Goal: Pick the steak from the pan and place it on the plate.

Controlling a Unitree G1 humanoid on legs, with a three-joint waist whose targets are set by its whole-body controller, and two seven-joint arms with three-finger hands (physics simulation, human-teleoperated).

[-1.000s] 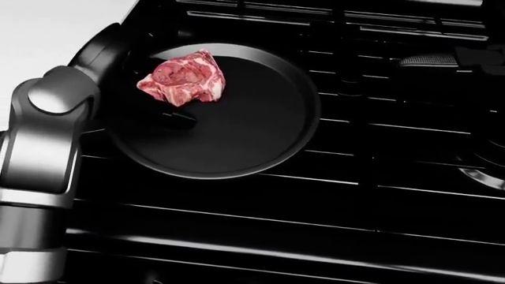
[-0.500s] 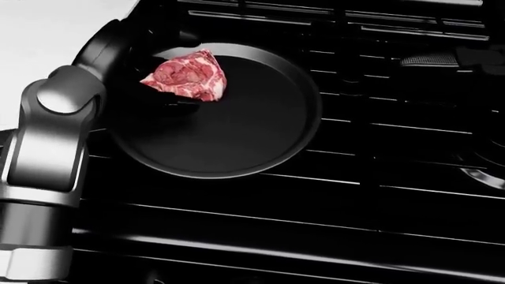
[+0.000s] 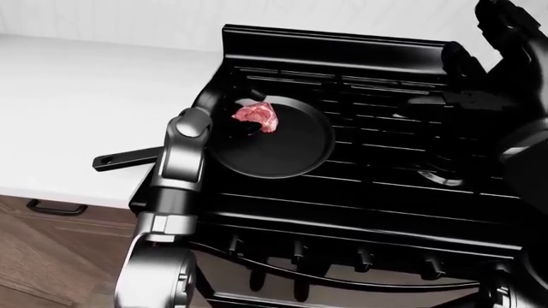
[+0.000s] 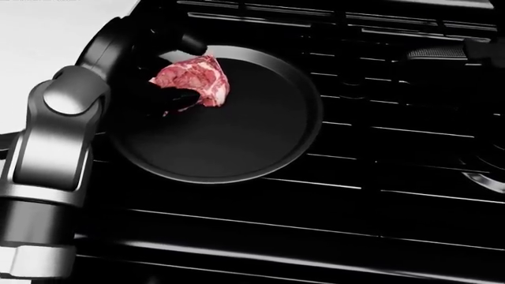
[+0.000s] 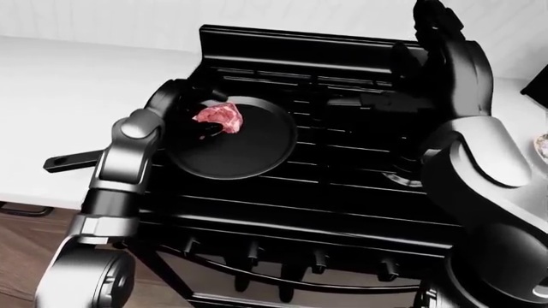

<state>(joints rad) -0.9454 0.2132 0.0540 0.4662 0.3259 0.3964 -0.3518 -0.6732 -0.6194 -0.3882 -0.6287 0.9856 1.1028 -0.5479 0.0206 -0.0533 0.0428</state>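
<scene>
The raw red steak (image 4: 193, 77) lies in the upper left part of the black round pan (image 4: 237, 136), which sits on the black stove. My left hand (image 4: 183, 71) reaches in from the left. Its dark fingers (image 4: 170, 97) press the steak's lower left edge and another finger curls over its top, so the hand is shut on the steak. My right hand (image 5: 432, 25) is raised high above the stove's far side, fingers spread and empty. A pale thing (image 5: 541, 144) at the right-eye view's right edge is cut off; I cannot tell whether it is the plate.
The stove (image 4: 379, 207) has raised grates around the pan. The pan's handle (image 3: 124, 159) sticks out left over the white counter (image 3: 77, 96). Knobs (image 3: 300, 253) line the stove's near face. A drawer handle (image 3: 56, 206) shows below the counter.
My left hand's fingers have closed in from below and above onto the steak. The steak has shifted slightly to the right in the pan. My left forearm has moved a little right.
</scene>
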